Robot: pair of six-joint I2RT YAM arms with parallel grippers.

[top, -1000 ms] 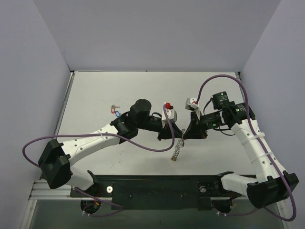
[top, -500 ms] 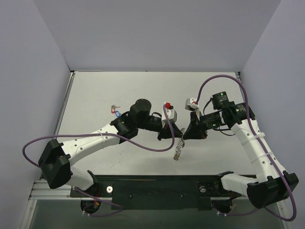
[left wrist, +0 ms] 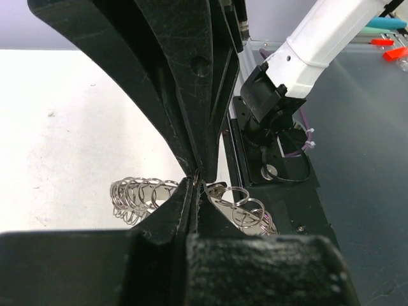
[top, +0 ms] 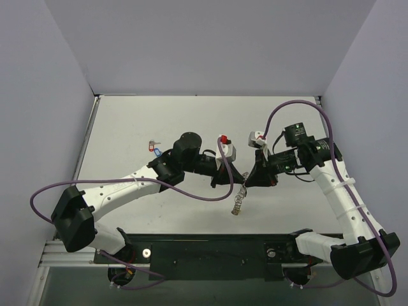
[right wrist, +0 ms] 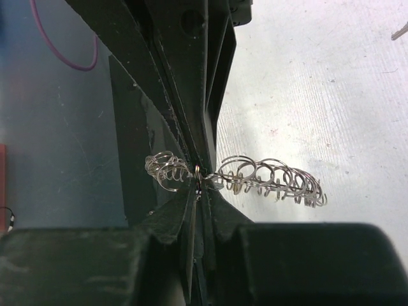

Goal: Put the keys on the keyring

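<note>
The keyring (top: 238, 201), a thin wire fringed with small silver rings, hangs above the table's near middle. Both grippers meet at its top, tip to tip. My left gripper (top: 240, 181) (left wrist: 196, 180) is shut on the wire, with rings fanning out on either side (left wrist: 137, 194). My right gripper (top: 248, 182) (right wrist: 197, 182) is shut on the same spot from the opposite side, the keyring (right wrist: 268, 178) spreading to both sides of its fingers. A flat silver piece (left wrist: 231, 205), perhaps a key, sits among the rings. One key with a blue tag (top: 155, 149) lies on the table by the left forearm.
Grey walls close the table (top: 127, 127) on the left, back and right. The black base rail (top: 210, 255) runs along the near edge. Purple cables (top: 191, 191) loop off both arms. Red and teal items (left wrist: 386, 41) lie beyond the table's near edge in the left wrist view.
The left gripper has closed its jaws onto the keyring beside the right gripper's hold. The hanging part of the keyring swung slightly. Both arms stayed in place.
</note>
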